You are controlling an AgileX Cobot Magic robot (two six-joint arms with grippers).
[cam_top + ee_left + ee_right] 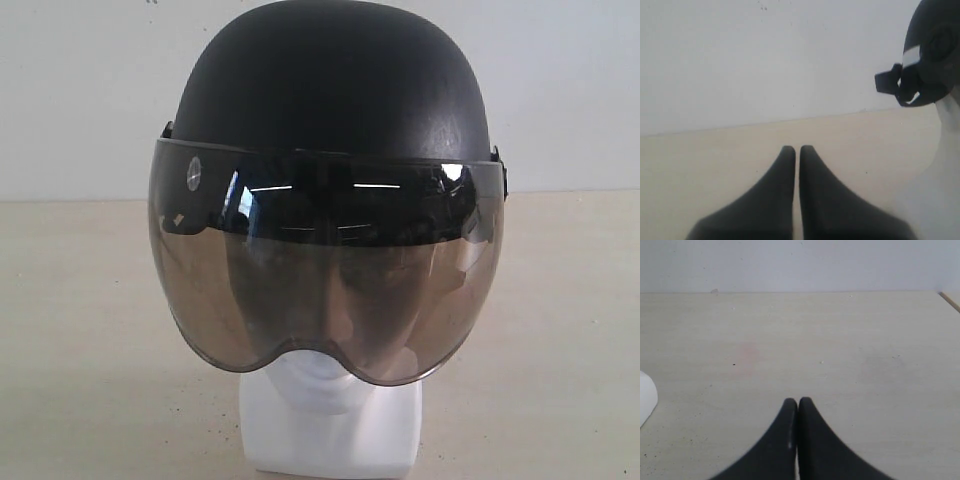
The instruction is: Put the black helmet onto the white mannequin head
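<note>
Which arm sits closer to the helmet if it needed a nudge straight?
Probably left. The left gripper, shut and empty, sees the black helmet on the white mannequin head close by; the right gripper faces mostly table.

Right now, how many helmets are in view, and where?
1. The black helmet sits on the white mannequin head, its tinted visor down over the face. The left wrist view shows the same helmet's side. No other shows; something could hide behind it.

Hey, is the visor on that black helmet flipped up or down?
Down: the smoky tinted visor of the matte black helmet covers the face of the glossy white mannequin head.
</note>
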